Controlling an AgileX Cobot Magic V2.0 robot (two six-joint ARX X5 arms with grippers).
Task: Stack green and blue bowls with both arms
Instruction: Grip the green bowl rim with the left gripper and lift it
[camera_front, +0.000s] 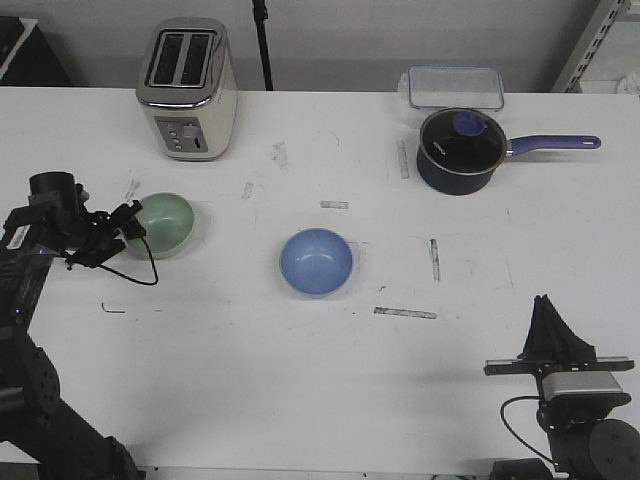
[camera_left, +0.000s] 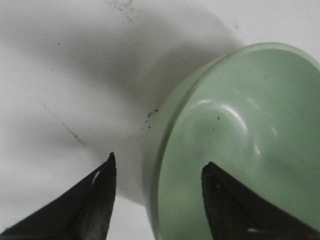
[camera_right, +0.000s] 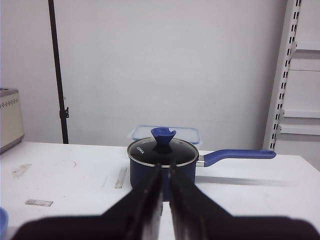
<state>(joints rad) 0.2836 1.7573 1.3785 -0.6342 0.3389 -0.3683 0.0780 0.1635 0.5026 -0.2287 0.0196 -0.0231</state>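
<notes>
The left hand (camera_front: 128, 222) sits at the middle left of the front view, spread wide, its tips right at the near rim of the green bowl (camera_front: 163, 224). The left wrist view makes it plainer: one finger (camera_left: 97, 200) is outside the bowl over the bare worktop (camera_left: 60, 65), the other is over the inside of the green bowl (camera_left: 240, 145), so the wall of the bowl lies between them. Nothing is pinched yet, and I cannot tell whether either finger touches the rim.

The blue bowl (camera_front: 317, 262) rests upright near the centre of the front view, well apart from the green one and from both hands.

The right hand (camera_front: 549, 330) waits at the lower right of the front view, away from either bowl. In its own wrist view its fingers (camera_right: 151, 200) are pressed nearly together with only a thin slit between, holding nothing, and they face a dark saucepan (camera_right: 162, 162) with a plastic box (camera_right: 192, 134) behind it. A toaster (camera_front: 188, 88) stands at the upper left of the front view.

I judge this to be the first grasp: the left arm is set to take the green bowl by its rim. Next the hand should close firmly on the wall, since the glossy surface may slip, then lift and carry the bowl over the blue one.
</notes>
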